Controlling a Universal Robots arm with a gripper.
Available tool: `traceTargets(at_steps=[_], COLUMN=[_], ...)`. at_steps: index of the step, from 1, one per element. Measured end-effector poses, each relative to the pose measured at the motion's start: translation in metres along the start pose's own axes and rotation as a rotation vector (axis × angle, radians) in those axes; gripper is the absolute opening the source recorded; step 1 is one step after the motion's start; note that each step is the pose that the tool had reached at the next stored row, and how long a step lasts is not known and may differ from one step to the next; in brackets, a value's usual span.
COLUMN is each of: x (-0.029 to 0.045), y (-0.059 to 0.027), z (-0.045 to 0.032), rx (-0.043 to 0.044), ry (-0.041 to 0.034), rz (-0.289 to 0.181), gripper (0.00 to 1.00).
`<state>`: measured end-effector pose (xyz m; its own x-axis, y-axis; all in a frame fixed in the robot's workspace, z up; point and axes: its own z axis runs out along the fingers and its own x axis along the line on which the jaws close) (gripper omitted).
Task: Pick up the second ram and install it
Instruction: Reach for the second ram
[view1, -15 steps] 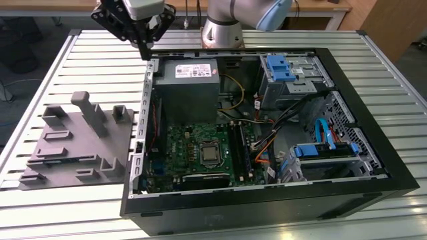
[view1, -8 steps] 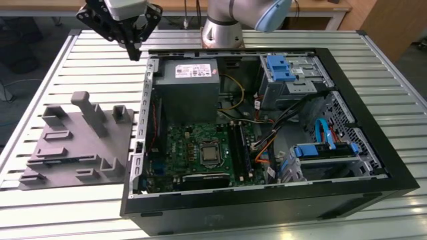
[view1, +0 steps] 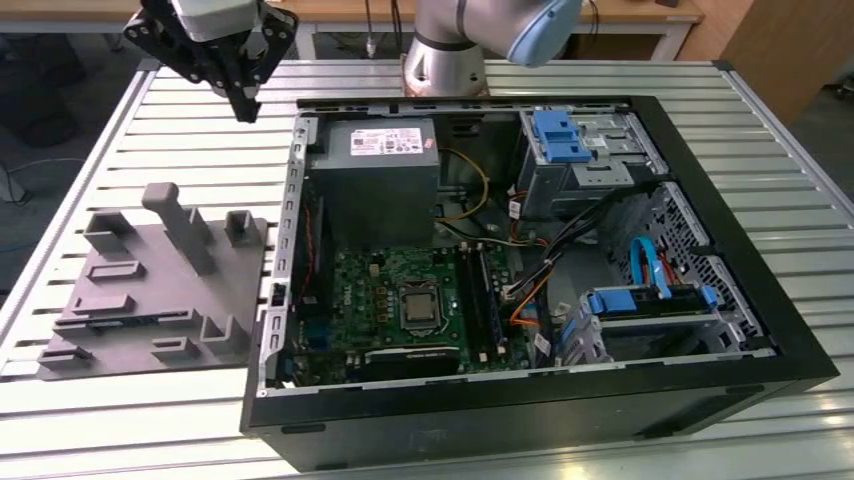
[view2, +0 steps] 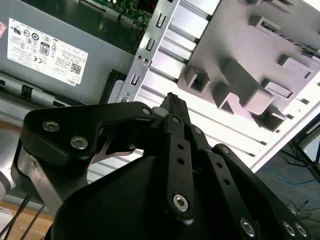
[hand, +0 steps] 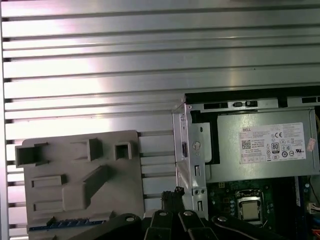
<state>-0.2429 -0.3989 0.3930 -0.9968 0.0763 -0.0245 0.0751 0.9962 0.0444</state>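
- Hovering at the upper left of the exterior view, the gripper (view1: 244, 100) has its fingers pinched together — nothing between them.
- The second ram (view1: 131, 322) lies in the grey tray (view1: 120, 362), lower left; descending closed, the tips could jab it or snag a post (view1: 180, 225).

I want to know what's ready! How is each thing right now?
pincer: shut, empty, above the table beside the computer case.
second ram: lying in the grey tray, untouched.
computer case: lying flat, side open.
grey tray: flat on the table.
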Motion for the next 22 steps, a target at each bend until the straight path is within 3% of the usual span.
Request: traceTargets(at_steps=[22], x=[0.051], y=[-0.0039], z=[-0.0008], rx=[0.0], ry=[0.0], rz=[0.0], gripper=[0.1])
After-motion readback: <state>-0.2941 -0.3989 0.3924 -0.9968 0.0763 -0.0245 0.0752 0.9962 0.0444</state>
